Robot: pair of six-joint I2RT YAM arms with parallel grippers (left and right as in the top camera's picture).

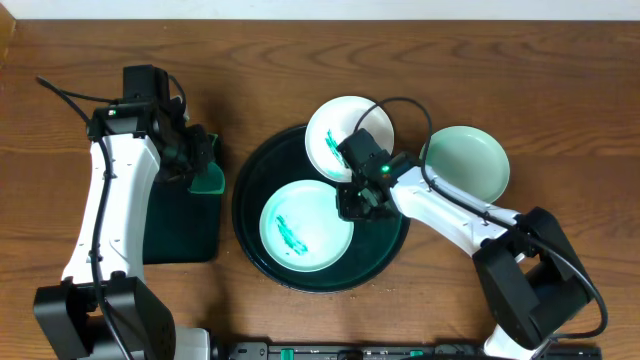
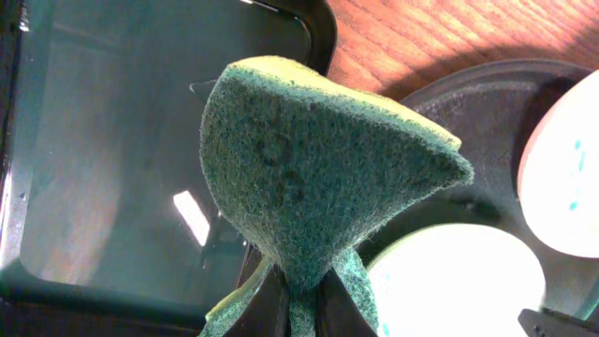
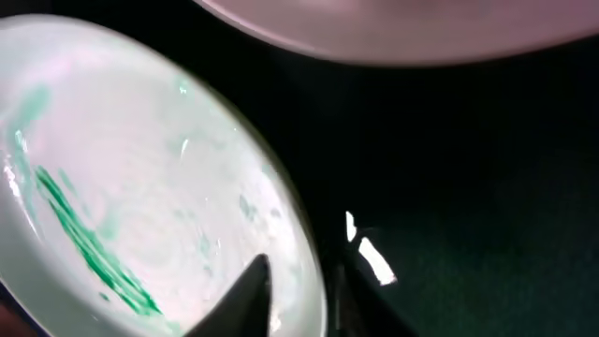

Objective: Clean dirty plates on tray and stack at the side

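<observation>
Green sponge (image 2: 318, 159), pinched tight in the left gripper (image 2: 298, 304), hangs over the rectangular tray (image 1: 180, 235) at left, while the right gripper (image 3: 301, 285) straddles the rim of the smeared mint plate (image 1: 300, 228) mid-tray (image 1: 248, 180), its grip unclear; the white plate (image 1: 335, 135) overlaps the tray's upper rim, and another mint plate (image 1: 470, 160) lies outside, upper right.

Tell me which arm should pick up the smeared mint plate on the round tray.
Right. The right hand straddles the mint plate's rim; the left hand holds the sponge, off over the rectangular tray.
</observation>
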